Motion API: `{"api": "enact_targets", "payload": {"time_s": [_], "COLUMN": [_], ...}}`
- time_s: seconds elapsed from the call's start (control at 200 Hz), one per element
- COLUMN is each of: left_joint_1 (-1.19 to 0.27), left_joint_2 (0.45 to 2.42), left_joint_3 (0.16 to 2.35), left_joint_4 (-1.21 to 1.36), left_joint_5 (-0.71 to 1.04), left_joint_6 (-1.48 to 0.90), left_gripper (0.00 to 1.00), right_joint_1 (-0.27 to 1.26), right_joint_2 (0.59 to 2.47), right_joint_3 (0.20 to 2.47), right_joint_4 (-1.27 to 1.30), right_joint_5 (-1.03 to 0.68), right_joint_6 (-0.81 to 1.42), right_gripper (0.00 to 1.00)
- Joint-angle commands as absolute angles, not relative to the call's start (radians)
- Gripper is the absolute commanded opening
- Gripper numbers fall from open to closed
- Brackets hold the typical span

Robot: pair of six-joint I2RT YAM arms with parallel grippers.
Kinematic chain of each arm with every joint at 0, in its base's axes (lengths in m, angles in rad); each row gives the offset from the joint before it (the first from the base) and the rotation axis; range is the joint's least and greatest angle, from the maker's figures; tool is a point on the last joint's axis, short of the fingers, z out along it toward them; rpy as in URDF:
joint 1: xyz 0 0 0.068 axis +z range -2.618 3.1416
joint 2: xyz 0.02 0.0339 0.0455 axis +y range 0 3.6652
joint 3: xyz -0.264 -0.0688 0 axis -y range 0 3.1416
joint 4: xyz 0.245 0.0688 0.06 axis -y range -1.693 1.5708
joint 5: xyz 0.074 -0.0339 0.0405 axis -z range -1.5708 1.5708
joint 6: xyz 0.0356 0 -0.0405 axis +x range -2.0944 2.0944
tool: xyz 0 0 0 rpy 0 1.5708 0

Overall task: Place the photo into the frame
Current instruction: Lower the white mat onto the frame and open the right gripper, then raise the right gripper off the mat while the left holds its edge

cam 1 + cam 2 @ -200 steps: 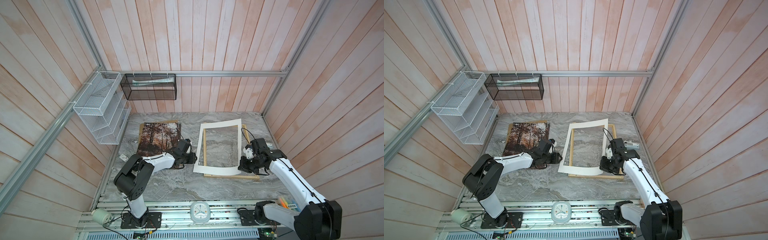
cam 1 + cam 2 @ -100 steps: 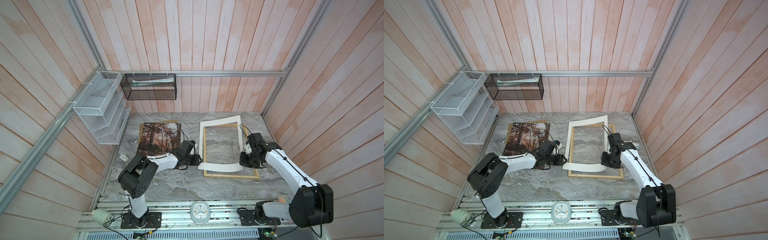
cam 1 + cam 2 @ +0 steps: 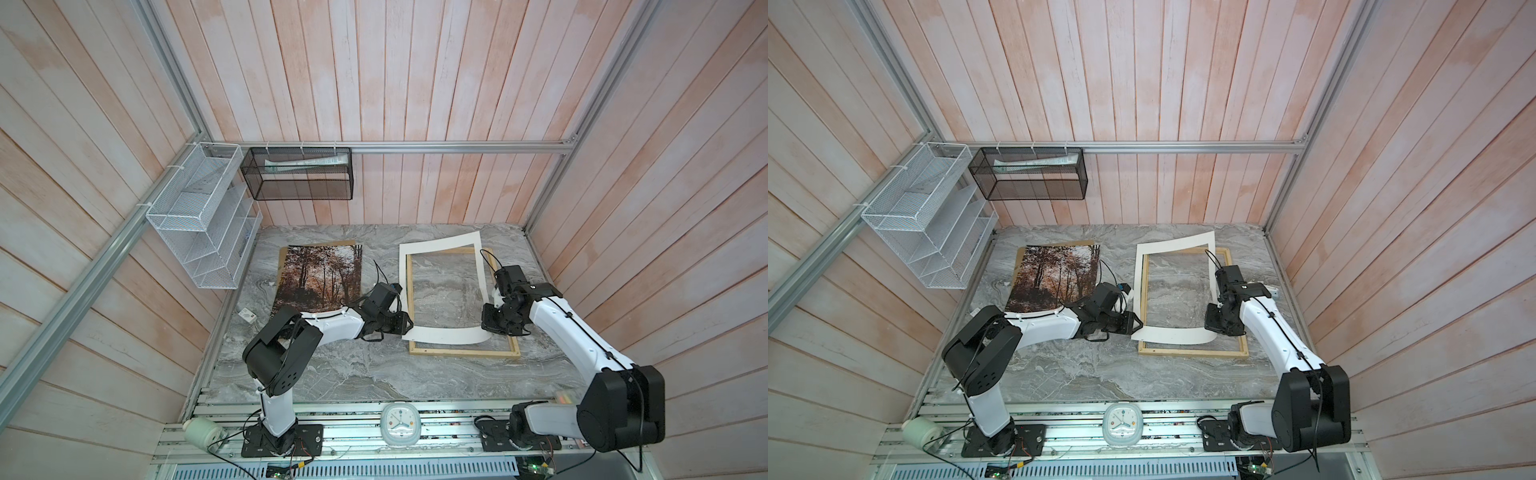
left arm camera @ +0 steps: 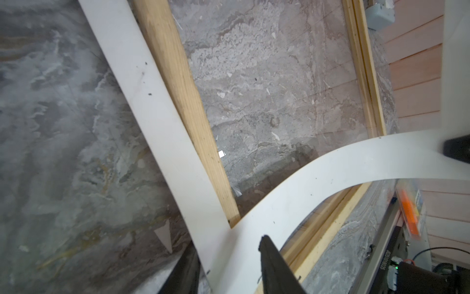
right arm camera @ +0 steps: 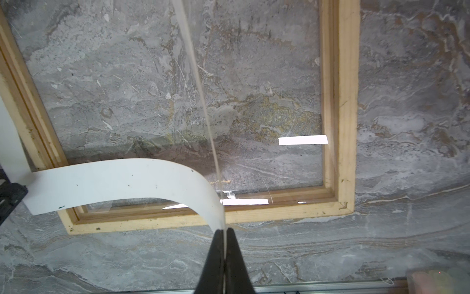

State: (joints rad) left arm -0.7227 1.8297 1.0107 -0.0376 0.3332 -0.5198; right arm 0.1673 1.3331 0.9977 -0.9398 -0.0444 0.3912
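On the left of the desk (image 3: 353,374) the photo (image 3: 318,276) lies flat on a brown backing board (image 3: 332,243), well apart from the frame and untouched, so the framing itself looks not yet begun. The left tool (image 4: 226,245) stands spread astride the near corner of the white mat (image 3: 444,333), probably to share its weight. The mat bows up over the frame (image 3: 463,354) because the right tool (image 5: 223,231) pinches its right edge, seemingly to clear the opening.
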Motion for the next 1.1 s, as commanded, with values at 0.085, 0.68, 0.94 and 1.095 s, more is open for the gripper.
{"api": "enact_targets", "payload": {"time_s": [0.085, 0.68, 0.94, 1.095], "left_joint_1": [-0.733, -0.745, -0.747, -0.749], "left_joint_2": [1.825, 1.786, 1.765, 1.755], "left_joint_3": [1.016, 0.969, 0.962, 0.960], "left_joint_4": [-0.026, 0.007, 0.002, 0.003], "left_joint_5": [0.360, 0.374, 0.371, 0.369], "left_joint_6": [-0.521, -0.543, -0.552, -0.557], "left_gripper": [0.29, 0.06, 0.05, 0.05], "right_joint_1": [0.161, 0.148, 0.099, 0.041], "right_joint_2": [1.288, 1.246, 1.180, 1.116], "right_joint_3": [0.992, 0.961, 0.953, 0.943], "right_joint_4": [-0.956, -0.921, -0.893, -0.862], "right_joint_5": [-0.003, -0.018, -0.002, -0.021], "right_joint_6": [0.415, 0.426, 0.448, 0.448], "right_gripper": [0.11, 0.34, 0.49, 0.52]}}
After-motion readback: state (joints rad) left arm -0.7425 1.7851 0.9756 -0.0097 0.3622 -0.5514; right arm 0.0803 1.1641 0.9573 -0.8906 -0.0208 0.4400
